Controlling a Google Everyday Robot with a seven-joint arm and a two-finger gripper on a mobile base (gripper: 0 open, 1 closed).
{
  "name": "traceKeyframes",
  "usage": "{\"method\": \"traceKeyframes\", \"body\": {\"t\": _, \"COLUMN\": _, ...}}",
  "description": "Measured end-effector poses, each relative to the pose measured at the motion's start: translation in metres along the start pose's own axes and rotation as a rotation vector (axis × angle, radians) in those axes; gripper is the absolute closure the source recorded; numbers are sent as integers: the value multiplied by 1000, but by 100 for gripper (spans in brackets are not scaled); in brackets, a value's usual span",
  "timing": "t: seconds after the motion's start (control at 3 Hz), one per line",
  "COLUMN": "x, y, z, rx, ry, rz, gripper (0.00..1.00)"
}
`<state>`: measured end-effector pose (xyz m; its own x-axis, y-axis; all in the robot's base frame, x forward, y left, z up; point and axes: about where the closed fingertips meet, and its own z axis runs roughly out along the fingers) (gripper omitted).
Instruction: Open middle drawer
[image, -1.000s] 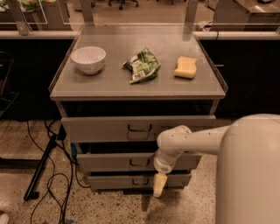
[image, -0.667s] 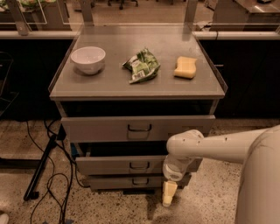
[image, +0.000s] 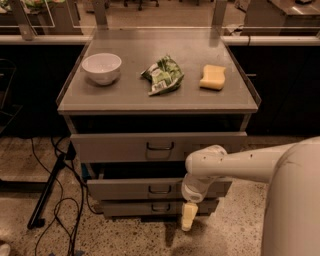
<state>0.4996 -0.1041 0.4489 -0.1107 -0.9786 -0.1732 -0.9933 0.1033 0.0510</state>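
Observation:
The middle drawer is a grey flat front with a small dark loop handle, between a taller top drawer and a shorter bottom drawer. All three fronts stand out a little from the cabinet, the top one farthest. My gripper hangs pointing down from the white arm, in front of the right end of the bottom drawer, below and to the right of the middle drawer's handle. It holds nothing that I can see. The arm's wrist covers the right part of the middle drawer front.
On the cabinet top stand a white bowl, a green snack bag and a yellow sponge. Black cables and a stand leg lie on the floor at the left. A dark counter runs behind.
The gripper swung right and down from in front of the lower drawers, then came slightly back left. The middle drawer has come out a little farther.

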Motion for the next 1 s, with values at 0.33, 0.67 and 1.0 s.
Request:
{"method": "traceKeyframes", "body": {"t": 0.33, "x": -13, "y": -24, "z": 9, "rx": 16, "ry": 13, "rz": -24, "gripper": 0}}
{"method": "traceKeyframes", "body": {"t": 0.67, "x": -22, "y": -42, "z": 21, "rx": 19, "ry": 20, "rz": -42, "gripper": 0}}
{"method": "traceKeyframes", "body": {"t": 1.0, "x": -25, "y": -50, "z": 35, "rx": 11, "ry": 27, "rz": -48, "gripper": 0}}
